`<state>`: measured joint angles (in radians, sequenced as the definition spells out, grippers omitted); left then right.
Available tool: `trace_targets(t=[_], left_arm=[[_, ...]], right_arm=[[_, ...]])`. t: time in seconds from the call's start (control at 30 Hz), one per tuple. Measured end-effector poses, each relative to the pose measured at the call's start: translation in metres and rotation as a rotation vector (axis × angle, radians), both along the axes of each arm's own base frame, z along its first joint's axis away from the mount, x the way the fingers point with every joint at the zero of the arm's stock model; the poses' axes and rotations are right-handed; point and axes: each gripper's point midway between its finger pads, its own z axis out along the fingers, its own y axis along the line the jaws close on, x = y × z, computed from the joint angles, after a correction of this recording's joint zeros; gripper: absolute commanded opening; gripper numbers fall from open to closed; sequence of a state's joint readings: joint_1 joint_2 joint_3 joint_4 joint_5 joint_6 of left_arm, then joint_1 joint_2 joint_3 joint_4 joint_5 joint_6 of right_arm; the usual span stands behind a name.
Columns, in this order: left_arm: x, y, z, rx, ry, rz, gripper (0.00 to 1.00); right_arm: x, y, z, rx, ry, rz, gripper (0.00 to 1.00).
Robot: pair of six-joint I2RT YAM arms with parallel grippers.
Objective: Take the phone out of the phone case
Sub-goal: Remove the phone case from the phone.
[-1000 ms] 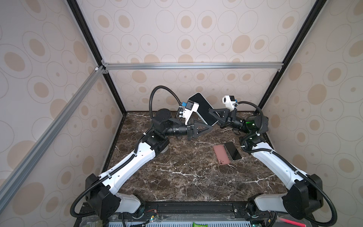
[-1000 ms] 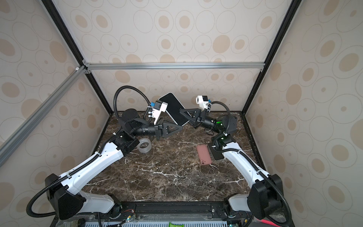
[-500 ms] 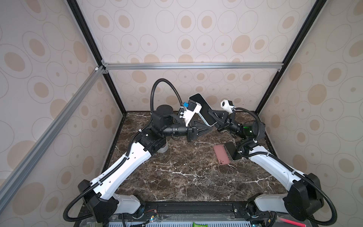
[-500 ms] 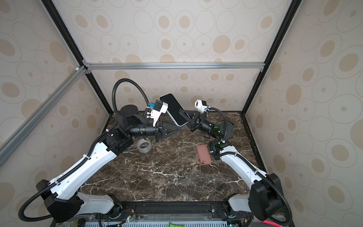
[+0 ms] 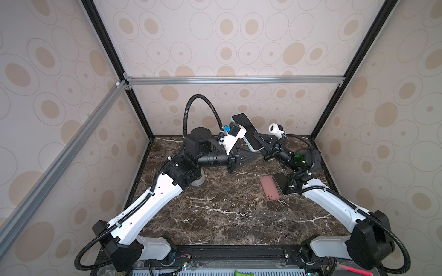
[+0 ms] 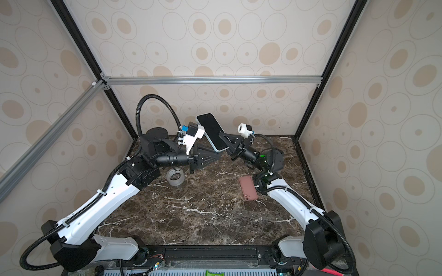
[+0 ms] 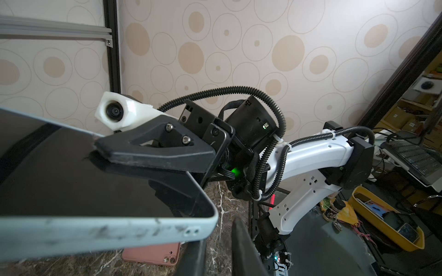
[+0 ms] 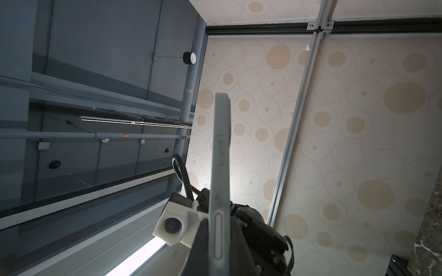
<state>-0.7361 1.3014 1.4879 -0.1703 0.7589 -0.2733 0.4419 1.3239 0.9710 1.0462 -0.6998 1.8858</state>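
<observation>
Holding the phone [image 5: 246, 133] in the right gripper [image 5: 255, 136] above the table's [image 5: 215, 215] rear, left gripper [image 5: 254, 154] just beside its lower corner.

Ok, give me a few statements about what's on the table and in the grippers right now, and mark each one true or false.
1. The right gripper holds the blue-cased phone up off the table. True.
2. The held phone's screen is lit. False: it is dark.
3. The pink case lies flat on the table. True.
4. The tape roll sits by the right arm. False: it sits by the left arm.
5. The left gripper is clamped on the pink case. False: it is raised, close under the held phone's lower corner.
</observation>
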Motion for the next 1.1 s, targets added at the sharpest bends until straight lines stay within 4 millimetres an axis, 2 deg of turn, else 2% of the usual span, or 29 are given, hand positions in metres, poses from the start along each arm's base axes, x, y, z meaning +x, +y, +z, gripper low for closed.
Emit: trace_targets(t=[0.07,0.37,0.5,0.67,0.8,0.9,1.1], left_arm=[[-0.005,0.0,0.004,-0.027,0.015,-0.006,0.57],[-0.008,-0.001,0.028,-0.132,-0.001,-0.016,0.64],[-0.007,0.0,0.034,-0.154,0.0,-0.012,0.62],[-0.006,-0.002,0.039,-0.181,0.012,-0.019,0.55],[-0.005,-0.004,0.043,-0.205,0.016,-0.034,0.56],[-0.004,-0.005,0.045,-0.219,0.02,-0.044,0.5],[-0.005,-0.009,0.048,-0.238,0.01,-0.074,0.47]], right_arm=[[0.001,0.0,0.005,-0.022,-0.032,-0.026,0.0],[-0.016,-0.016,0.028,-0.085,-0.227,-0.112,0.0],[-0.022,-0.018,0.031,-0.101,-0.281,-0.13,0.0],[-0.027,-0.02,0.037,-0.113,-0.326,-0.148,0.0],[-0.028,-0.021,0.039,-0.123,-0.334,-0.157,0.0],[-0.03,-0.022,0.041,-0.134,-0.336,-0.162,0.0],[-0.035,-0.025,0.045,-0.167,-0.335,-0.182,0.0]])
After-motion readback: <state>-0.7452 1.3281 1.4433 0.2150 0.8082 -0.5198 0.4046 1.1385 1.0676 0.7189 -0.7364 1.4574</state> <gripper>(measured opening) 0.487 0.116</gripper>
